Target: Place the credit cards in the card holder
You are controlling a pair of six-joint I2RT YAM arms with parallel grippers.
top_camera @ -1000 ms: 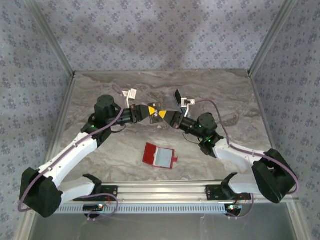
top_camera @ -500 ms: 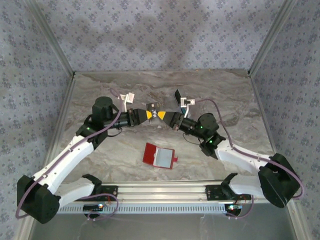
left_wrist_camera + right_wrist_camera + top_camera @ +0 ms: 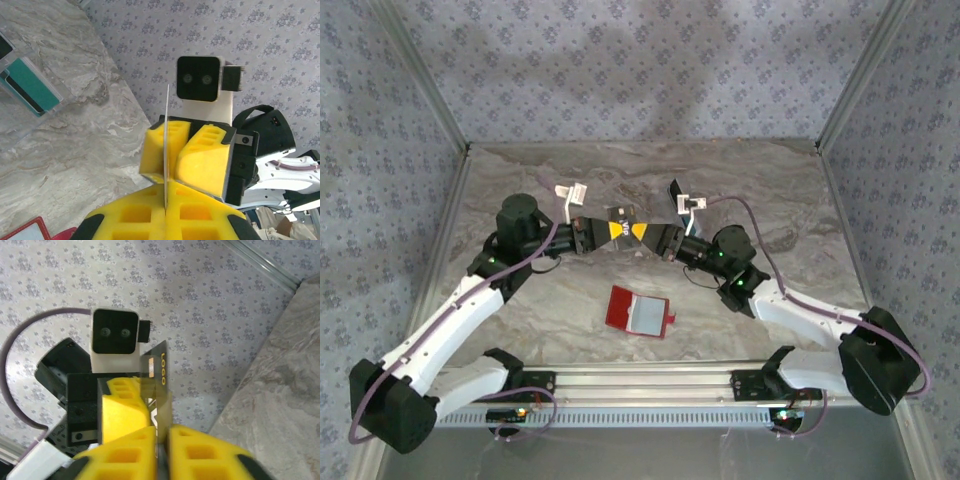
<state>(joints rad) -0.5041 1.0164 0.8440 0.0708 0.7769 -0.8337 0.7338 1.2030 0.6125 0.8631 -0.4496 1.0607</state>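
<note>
Over the marbled tabletop (image 3: 540,290), both arms reach inward from the near edge with elbows out. The left gripper (image 3: 616,230) and right gripper (image 3: 637,232) meet tip to tip mid-table, well apart from the walls (image 3: 410,100). The red card holder (image 3: 638,312) lies open nearer the bases, with bare tabletop around it. The left jaws pinch a dark credit card (image 3: 159,371); the right jaws seem slightly apart around it. A teal card (image 3: 32,85) lies beside a darker card (image 3: 22,95).

Lab robot cell: patterned cloth walls (image 3: 640,70), aluminium frame (image 3: 650,383), marbled tabletop (image 3: 770,190)
</note>
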